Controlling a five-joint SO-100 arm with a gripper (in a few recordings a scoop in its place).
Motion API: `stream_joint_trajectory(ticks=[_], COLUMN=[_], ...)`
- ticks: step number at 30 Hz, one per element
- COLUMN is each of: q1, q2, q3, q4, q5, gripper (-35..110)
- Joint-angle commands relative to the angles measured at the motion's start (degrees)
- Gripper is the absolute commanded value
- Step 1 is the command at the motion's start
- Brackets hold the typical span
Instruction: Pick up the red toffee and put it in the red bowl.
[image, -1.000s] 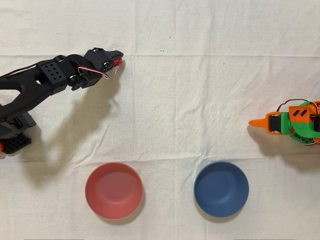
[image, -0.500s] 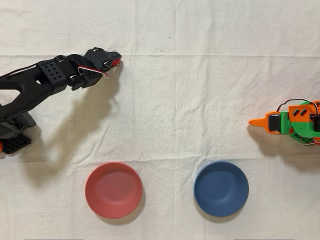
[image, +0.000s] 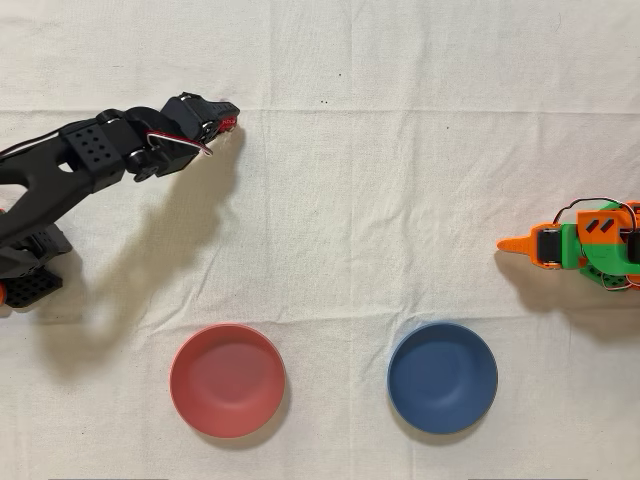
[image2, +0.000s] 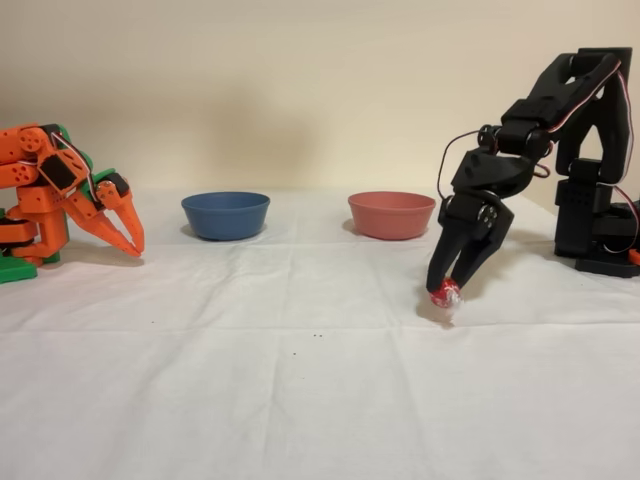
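Near the table's (image: 400, 200) far-left edge in the overhead view, the red toffee (image2: 445, 293) sits clenched in the black arm's gripper (image2: 447, 288), well apart from the red bowl (image: 227, 380) at the near edge.

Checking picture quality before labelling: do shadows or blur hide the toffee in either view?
Overhead view: sharp, even light; the pincer covers most of the red toffee, its soft shadow falling lower left. Fixed view: the toffee shows clearly, in focus, held just above the cloth at the pincer tips.
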Motion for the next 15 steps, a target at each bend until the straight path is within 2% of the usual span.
stream_joint_trajectory(ticks=[1, 15], q1=[-0.70, 7.21], q2=[10.20, 30.23], q3=[0.88, 8.96], q4=[2.72, 10.90], q5=[-0.09, -5.54], gripper=[12, 13])
